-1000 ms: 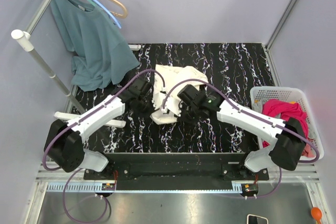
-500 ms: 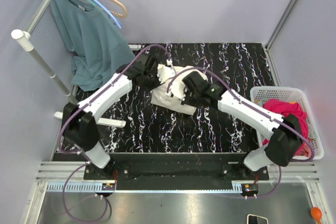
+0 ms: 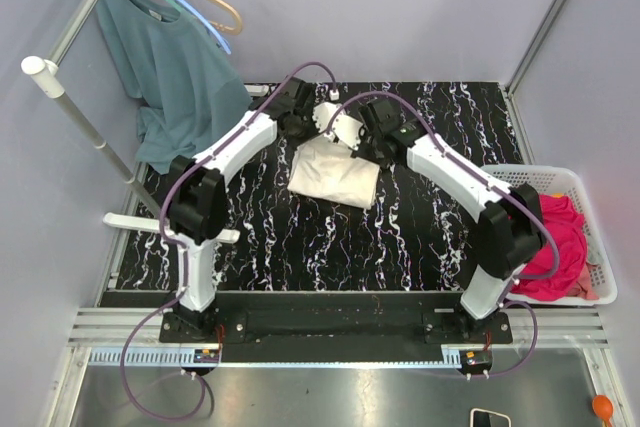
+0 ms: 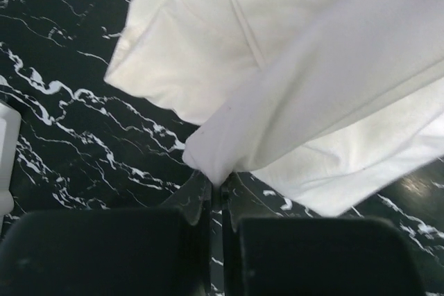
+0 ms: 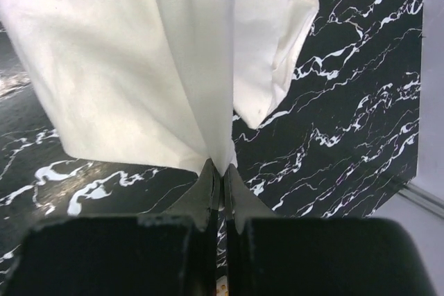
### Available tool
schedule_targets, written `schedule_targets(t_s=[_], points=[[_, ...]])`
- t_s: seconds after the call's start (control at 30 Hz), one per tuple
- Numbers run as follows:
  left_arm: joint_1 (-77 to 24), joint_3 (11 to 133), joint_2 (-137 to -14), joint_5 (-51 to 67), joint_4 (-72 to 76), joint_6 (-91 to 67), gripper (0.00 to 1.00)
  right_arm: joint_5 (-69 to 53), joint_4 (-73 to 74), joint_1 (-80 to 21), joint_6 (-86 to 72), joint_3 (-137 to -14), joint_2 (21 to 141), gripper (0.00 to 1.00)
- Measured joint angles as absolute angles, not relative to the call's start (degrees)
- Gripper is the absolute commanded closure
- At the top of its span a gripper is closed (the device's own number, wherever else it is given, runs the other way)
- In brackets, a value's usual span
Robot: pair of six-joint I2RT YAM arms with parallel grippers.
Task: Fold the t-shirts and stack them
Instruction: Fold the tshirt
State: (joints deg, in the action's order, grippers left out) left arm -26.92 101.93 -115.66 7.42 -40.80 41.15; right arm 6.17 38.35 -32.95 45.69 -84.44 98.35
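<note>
The cream t-shirt [image 3: 333, 174] lies on the black marble table as a partly folded bundle, with its far edge lifted. My left gripper [image 3: 314, 123] is shut on one corner of that raised edge, and my right gripper [image 3: 356, 139] is shut on the other. The left wrist view shows the gripper [image 4: 216, 181] pinching a cloth corner, with the cream t-shirt [image 4: 277, 67] hanging ahead of it. In the right wrist view the gripper [image 5: 222, 171] pinches a cloth fold of the cream t-shirt [image 5: 125, 67]. The magenta-pink t-shirt [image 3: 560, 239] lies crumpled in the basket at the right.
A white slatted basket [image 3: 602, 295] sits at the table's right edge. A teal shirt [image 3: 178, 82] hangs from hangers on a metal rack [image 3: 75, 107] at the back left. The rack's white foot bar [image 3: 170, 229] rests on the left of the table.
Both grippers, still shut on the cream t-shirt's edge, have carried it toward the far side of the table. The arms now reach far out.
</note>
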Motion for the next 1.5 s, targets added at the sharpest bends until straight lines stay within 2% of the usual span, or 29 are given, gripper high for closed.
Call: schedule_targets(t_s=[0.63, 0.73, 0.77, 0.83, 0.87, 0.93, 0.97, 1.03, 1.07, 1.17, 1.2, 1.5], points=[[-25.32, 111.57, -132.25, -0.45, -26.02, 40.93, 1.0, 3.14, 35.35, -24.56, 49.74, -101.58, 120.2, 1.0], [-25.08, 112.46, -134.56, -2.33, -23.68, 40.69, 0.86, 2.81, 34.92, -24.12, 49.87, -104.66, 124.03, 1.0], [-24.99, 112.55, -135.22, -2.98, -22.96, 40.62, 0.72, 2.63, 34.68, -24.01, 49.93, -105.58, 125.19, 0.98], [-24.88, 112.92, -136.4, -4.32, -21.96, 40.82, 0.61, 2.52, 34.13, -23.88, 49.95, -107.09, 127.15, 0.9], [-24.88, 112.95, -136.92, -5.23, -21.26, 41.01, 0.5, 2.72, 34.04, -23.81, 49.98, -107.7, 127.96, 0.84], [-24.88, 113.06, -137.8, -6.92, -20.27, 41.65, 0.44, 3.11, 33.56, -23.64, 50.04, -108.4, 129.32, 0.76], [-24.88, 113.03, -138.12, -7.81, -19.55, 41.87, 0.41, 3.49, 33.12, -23.55, 50.02, -108.42, 129.78, 0.66], [-24.86, 113.01, -138.39, -9.56, -18.57, 42.09, 0.26, 3.75, 32.21, -23.29, 49.78, -108.42, 130.32, 0.58], [-24.88, 112.99, -138.47, -10.46, -17.63, 41.98, 0.25, 4.14, 31.68, -23.18, 49.56, -108.42, 130.45, 0.43], [-24.91, 112.99, -138.47, -12.86, -14.35, 41.98, 0.17, 6.04, 30.3, -22.61, 48.77, -108.77, 130.69, 0.32], [-24.91, 112.99, -138.47, -13.8, -13.04, 41.93, 0.13, 6.66, 30.0, -22.46, 48.49, -109.06, 130.91, 0.25], [-25.43, 110.43, -137.27, -19.81, -6.11, 41.25, 0.03, 12.69, 28.49, -21.91, 44.69, -110.76, 133.25, 0.11]])
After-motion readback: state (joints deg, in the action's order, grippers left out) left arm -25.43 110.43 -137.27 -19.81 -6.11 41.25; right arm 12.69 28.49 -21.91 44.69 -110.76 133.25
